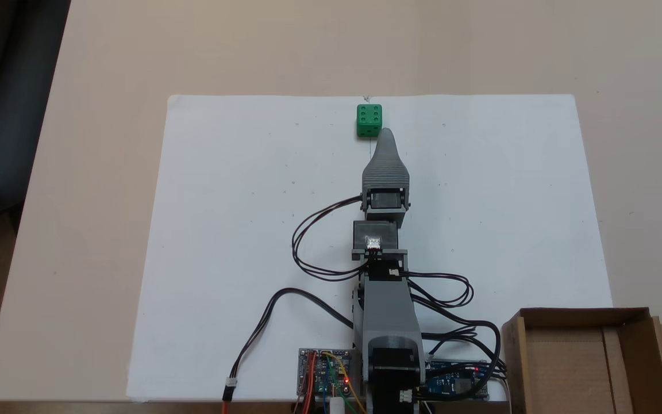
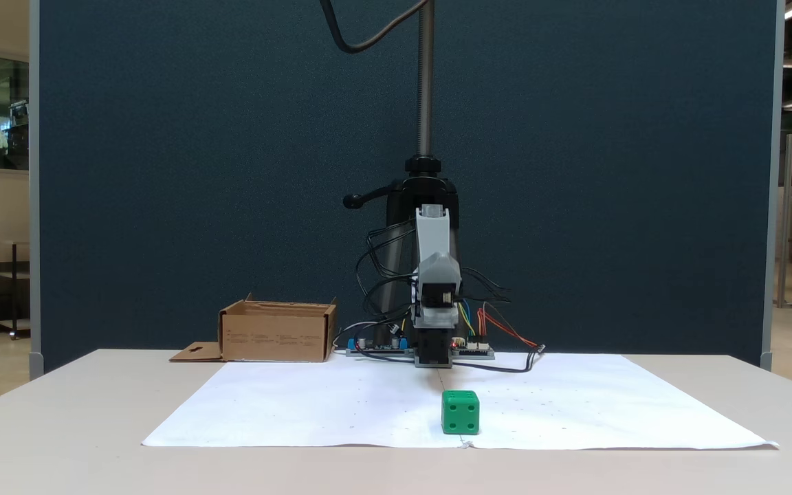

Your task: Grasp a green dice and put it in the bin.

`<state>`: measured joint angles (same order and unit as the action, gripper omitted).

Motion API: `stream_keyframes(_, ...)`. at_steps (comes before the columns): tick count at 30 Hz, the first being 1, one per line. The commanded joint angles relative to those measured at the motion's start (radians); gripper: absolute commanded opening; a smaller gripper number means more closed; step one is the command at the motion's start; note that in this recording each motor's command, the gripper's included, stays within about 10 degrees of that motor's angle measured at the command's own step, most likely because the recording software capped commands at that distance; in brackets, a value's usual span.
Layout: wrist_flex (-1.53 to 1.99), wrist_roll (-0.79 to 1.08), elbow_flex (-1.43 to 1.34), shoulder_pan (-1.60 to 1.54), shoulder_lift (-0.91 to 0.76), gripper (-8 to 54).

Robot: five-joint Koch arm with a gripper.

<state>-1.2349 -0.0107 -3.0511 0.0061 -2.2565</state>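
The green dice (image 1: 369,119) rests on the white paper near its far edge in a fixed view, six pips up. From the front it is a small green cube (image 2: 460,412) close to the paper's near edge. My grey gripper (image 1: 387,135) reaches out along the paper's midline, and its tip ends just short of the dice, slightly to its right. In the front view the gripper (image 2: 436,302) hangs above the table, behind the dice. Its jaws lie one behind the other, so their gap is hidden. The bin (image 1: 513,356) is a brown cardboard box (image 2: 276,337) beside the arm's base, with nothing in it.
A white paper sheet (image 1: 239,230) covers the middle of the beige table (image 1: 107,115). Circuit boards (image 1: 325,376) and black cables (image 1: 308,247) lie around the arm's base. A dark partition (image 2: 162,172) and a camera pole (image 2: 425,82) stand behind the arm.
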Motion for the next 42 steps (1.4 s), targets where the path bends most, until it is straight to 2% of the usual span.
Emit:
stream_keyframes(1, 0.144, 0.012, 0.081, 0.015, -0.11, 43.8)
stream_keyframes(13, 0.963, 0.012, 0.755, 0.075, -0.058, 42.9)
stream_keyframes(22, 1.534, 0.012, 1.325, 0.063, 0.262, 42.2)
stream_keyframes(29, 1.923, 0.012, 1.787, 0.046, 0.64, 42.0)
stream_keyframes(32, 2.078, 0.012, 2.009, 0.026, 0.721, 42.0)
stream_keyframes(42, 2.587, 0.009, 2.08, -0.038, 0.727, 42.2)
